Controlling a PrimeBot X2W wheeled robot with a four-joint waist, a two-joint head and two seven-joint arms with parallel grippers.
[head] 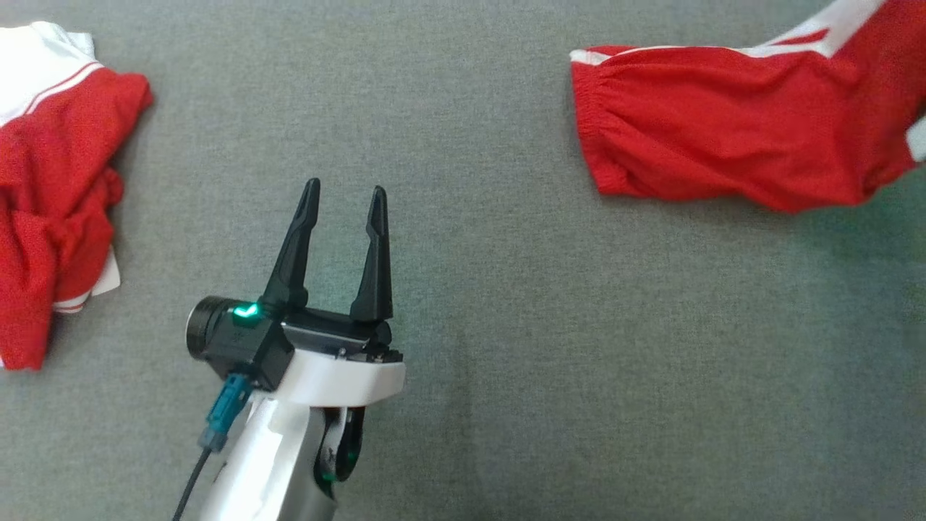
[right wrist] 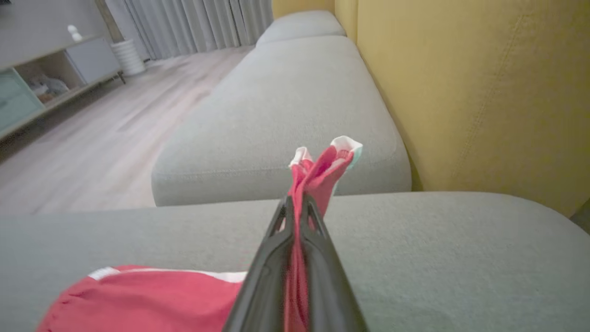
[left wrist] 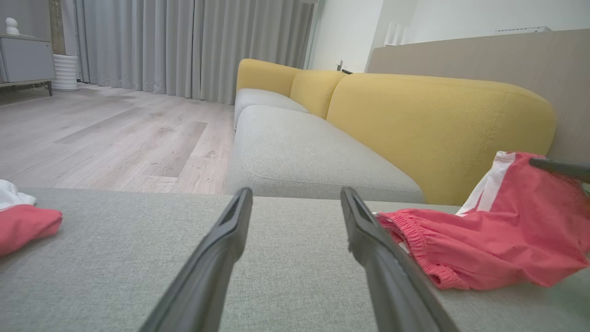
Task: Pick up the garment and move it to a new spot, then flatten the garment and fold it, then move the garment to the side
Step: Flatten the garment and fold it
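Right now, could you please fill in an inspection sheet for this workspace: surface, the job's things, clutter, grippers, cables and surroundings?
Surface: grey fabric cushion, no stains seen.
Job's things: red garment with white stripes at the right, one end lifted, the rest lying on the cushion.
Clutter: second red and white garment, crumpled at the left edge.
Grippers: left gripper open and empty over bare cushion; right gripper shut on the lifted end of the garment.
Cables: dark cable with a teal plug at the left wrist, apart from both garments.
Surroundings: yellow sofa back, grey curtains, wood floor.
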